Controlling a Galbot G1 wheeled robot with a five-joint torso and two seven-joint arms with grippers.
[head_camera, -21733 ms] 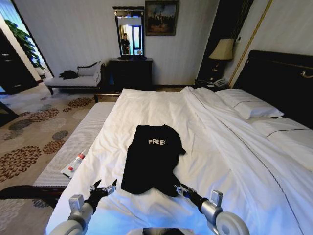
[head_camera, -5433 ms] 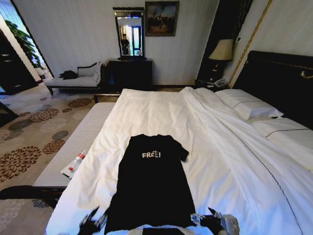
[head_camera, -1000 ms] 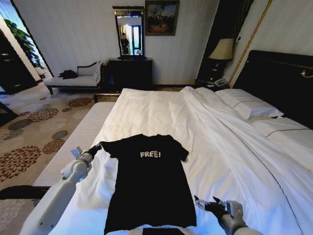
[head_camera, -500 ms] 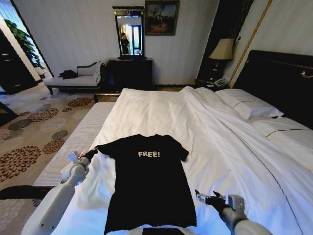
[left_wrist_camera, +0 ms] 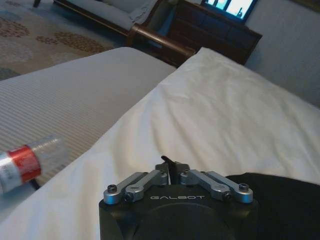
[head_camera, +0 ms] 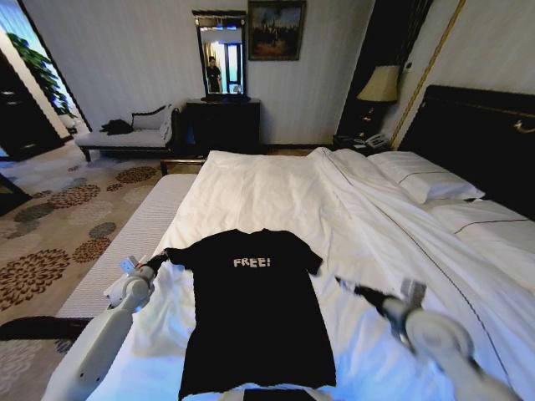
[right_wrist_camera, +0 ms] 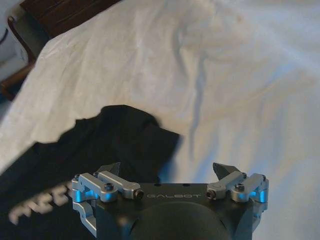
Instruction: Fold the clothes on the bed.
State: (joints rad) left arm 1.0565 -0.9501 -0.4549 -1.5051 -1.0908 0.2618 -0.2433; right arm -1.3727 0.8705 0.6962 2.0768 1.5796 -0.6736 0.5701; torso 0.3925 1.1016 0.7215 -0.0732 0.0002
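Observation:
The clothes are one black T-shirt [head_camera: 255,317] with white "FREE" lettering, lying flat, chest up, on the near half of the white bed [head_camera: 276,184]. My left gripper [head_camera: 159,260] is at the shirt's left sleeve tip and shut on it, holding the sleeve stretched out sideways. In the left wrist view the left gripper [left_wrist_camera: 170,167] shows its fingers pressed together, with the black T-shirt [left_wrist_camera: 285,200] beside it. My right gripper [head_camera: 344,284] hovers open just right of the shirt, below its right sleeve. The right gripper [right_wrist_camera: 167,170] has its fingers spread, with the T-shirt sleeve [right_wrist_camera: 115,135] ahead of them.
A pale striped bench [head_camera: 134,242] runs along the bed's left side, with a red-labelled tube [left_wrist_camera: 25,160] on it near my left arm. White pillows [head_camera: 426,180] and the dark headboard [head_camera: 485,134] are at the right. A chaise [head_camera: 129,134] and dresser [head_camera: 221,125] stand far off.
My right arm has lifted from the near bed edge and reached forward towards the shirt's right side. The left gripper has closed on the sleeve and drawn it slightly left.

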